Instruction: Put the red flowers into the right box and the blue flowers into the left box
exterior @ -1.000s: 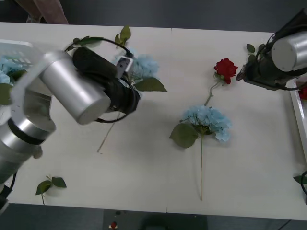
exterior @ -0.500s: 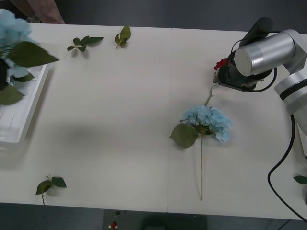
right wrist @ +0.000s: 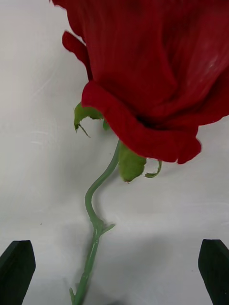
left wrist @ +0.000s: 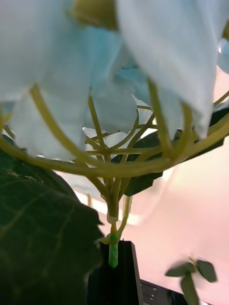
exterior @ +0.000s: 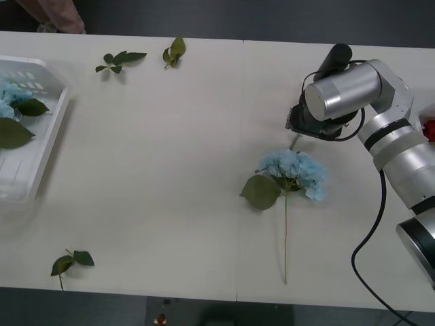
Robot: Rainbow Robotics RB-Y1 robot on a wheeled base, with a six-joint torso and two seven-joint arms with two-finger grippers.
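**Right gripper over a red rose, left gripper clamped on a green stem**

On the pale worktop (exterior: 170, 170), the landmark is the fluffy pale-blue hydrangea head (exterior: 296, 170) lying right of centre, its long green stem running toward the near edge and one big green leaf just beside it on the left. Just beyond that hydrangea, the right arm's silver wrist hangs low over the worktop, and the right gripper (right wrist: 114, 271) sits above an artificial red rose (right wrist: 152, 71). The rose lies flat, its thin green stem curving back between the two black fingers (right wrist: 16, 269), which stand wide apart on either side of the stem and do not touch it.

Far to the left of the hydrangea, at the worktop's edge, sits the shallow white translucent plastic tray (exterior: 47, 136) with a raised rim. Pale-blue petals and dark green leaves lie inside it, at its far left part. The left gripper (left wrist: 113, 267) is closed on the green stem of another pale-blue hydrangea cluster (left wrist: 95, 71), the bloom and a big dark leaf crowding close above the black fingers.

Loose green leaf sprigs lie well beyond the central hydrangea, near the far edge, and another lies near the front-left corner.
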